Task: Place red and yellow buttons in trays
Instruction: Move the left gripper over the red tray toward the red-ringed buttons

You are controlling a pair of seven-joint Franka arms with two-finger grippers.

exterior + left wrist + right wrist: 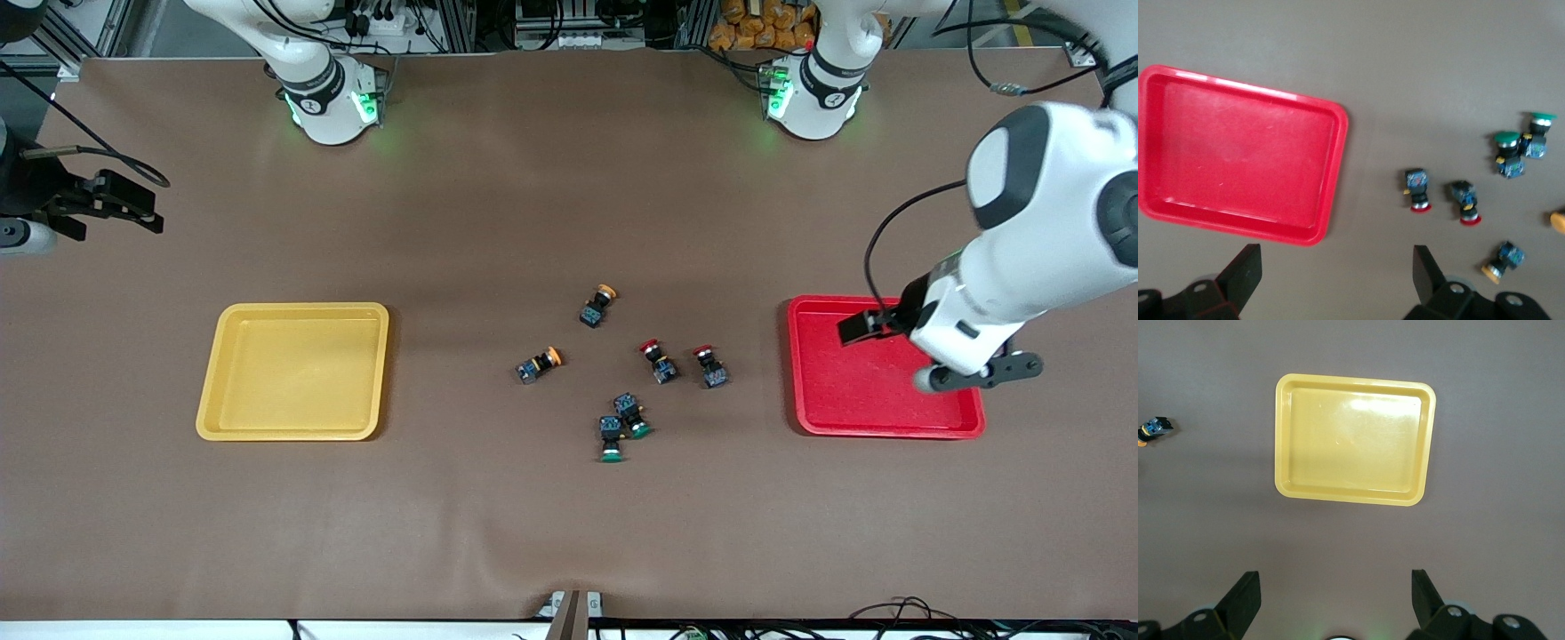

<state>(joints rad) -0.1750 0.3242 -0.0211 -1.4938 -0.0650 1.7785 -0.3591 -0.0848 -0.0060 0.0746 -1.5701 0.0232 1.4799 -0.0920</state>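
The yellow tray [213, 373] [1281, 440] lies toward the right arm's end and holds nothing. The red tray [845, 391] [1331, 167], toward the left arm's end, also holds nothing. Between them on the table lie two yellow-capped buttons [598, 305] [539, 364] and two red-capped buttons [659, 361] [710, 365] [1418, 190] [1465, 202]. My left gripper [1338, 260] hangs open and holding nothing, high over the red tray. My right gripper [1335, 583] is open with nothing in it, high over the table's right-arm end, apart from every button.
Two green-capped switches [631, 415] [611, 438] lie together, nearer the front camera than the red-capped pair. The left arm's white hand [965, 342] covers part of the red tray in the front view. Both robot bases stand along the table's robot-side edge.
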